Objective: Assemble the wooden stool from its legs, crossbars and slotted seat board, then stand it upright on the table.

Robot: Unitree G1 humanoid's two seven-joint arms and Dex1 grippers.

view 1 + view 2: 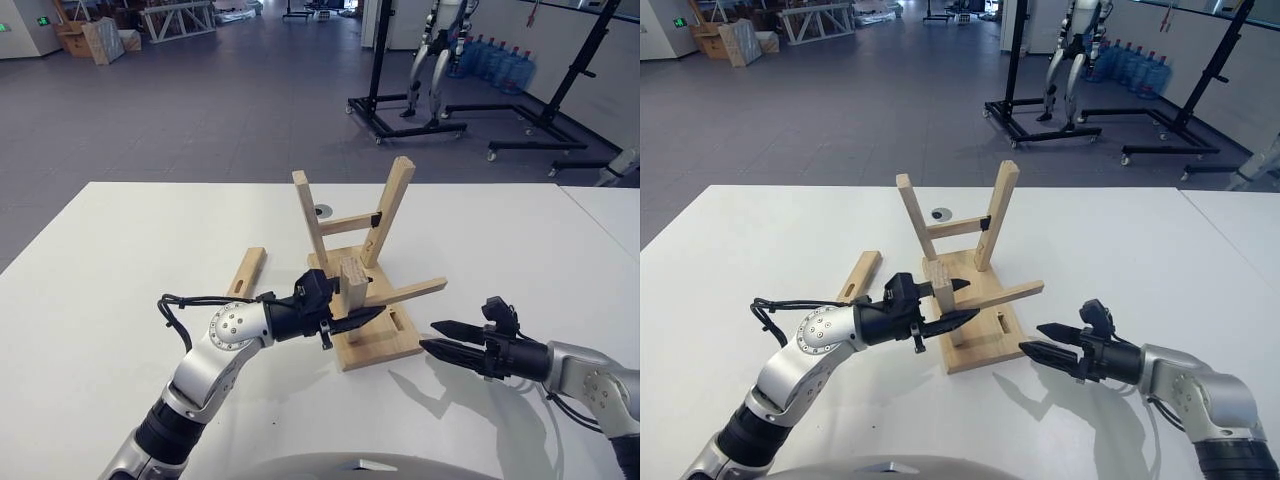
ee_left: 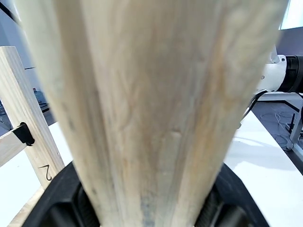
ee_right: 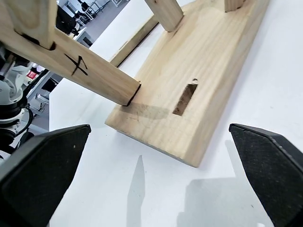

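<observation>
The slotted seat board (image 1: 385, 345) lies flat on the white table. Two legs (image 1: 310, 220) (image 1: 390, 205) rise tilted from its far end, joined by a crossbar (image 1: 345, 224). My left gripper (image 1: 962, 300) is shut on a short upright leg (image 1: 350, 280) standing on the board's near half; this leg (image 2: 151, 104) sits between the fingers in the left wrist view. Another crossbar slants across the board toward the right, beside an empty slot (image 3: 184, 99). My right gripper (image 1: 428, 335) is open just right of the board's near corner, low over the table.
A loose wooden piece (image 1: 247, 272) lies on the table left of the board. A small round disc (image 1: 322, 211) sits behind the stool. A second white table (image 1: 610, 210) adjoins at the right. Black racks (image 1: 420, 110) stand on the floor beyond.
</observation>
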